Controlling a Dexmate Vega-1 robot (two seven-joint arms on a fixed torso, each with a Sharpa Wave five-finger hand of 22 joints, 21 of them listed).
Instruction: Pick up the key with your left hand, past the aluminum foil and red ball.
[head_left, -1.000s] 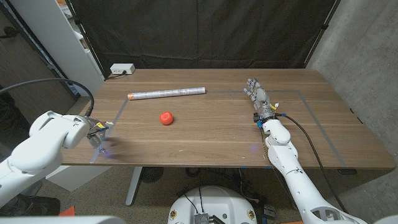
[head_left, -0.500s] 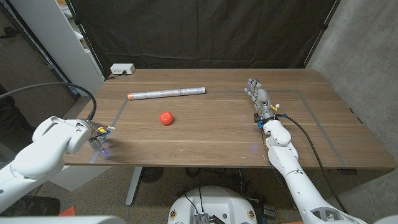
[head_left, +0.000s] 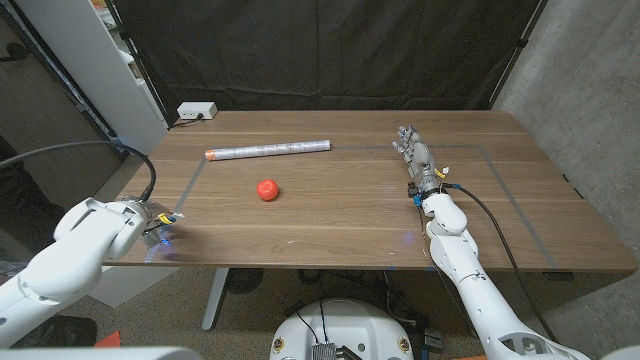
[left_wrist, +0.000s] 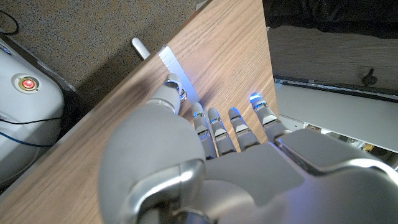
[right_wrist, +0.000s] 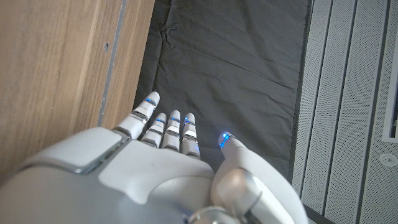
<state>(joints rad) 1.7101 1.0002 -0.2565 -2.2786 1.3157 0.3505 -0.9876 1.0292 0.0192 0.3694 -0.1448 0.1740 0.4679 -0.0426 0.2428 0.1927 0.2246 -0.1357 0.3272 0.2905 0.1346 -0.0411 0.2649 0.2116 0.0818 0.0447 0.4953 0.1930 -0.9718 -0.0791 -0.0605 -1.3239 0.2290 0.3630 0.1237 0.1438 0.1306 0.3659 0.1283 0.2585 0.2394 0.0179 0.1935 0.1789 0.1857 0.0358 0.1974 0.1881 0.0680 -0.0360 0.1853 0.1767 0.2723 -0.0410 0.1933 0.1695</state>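
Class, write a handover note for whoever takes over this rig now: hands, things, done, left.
Left hand: open, empty, at the table's near left edge.
Right hand: open, fingers straight, at the table's right.
Foil lies toward the back; ball in front of it, apart.
Key: cannot tell where.
Done: nothing picked up.
Left: find the key, grasp it with the left hand.

black curtain (head_left: 320, 50) behind wooden table (head_left: 350, 215), white cabinet (head_left: 85, 70) beside.
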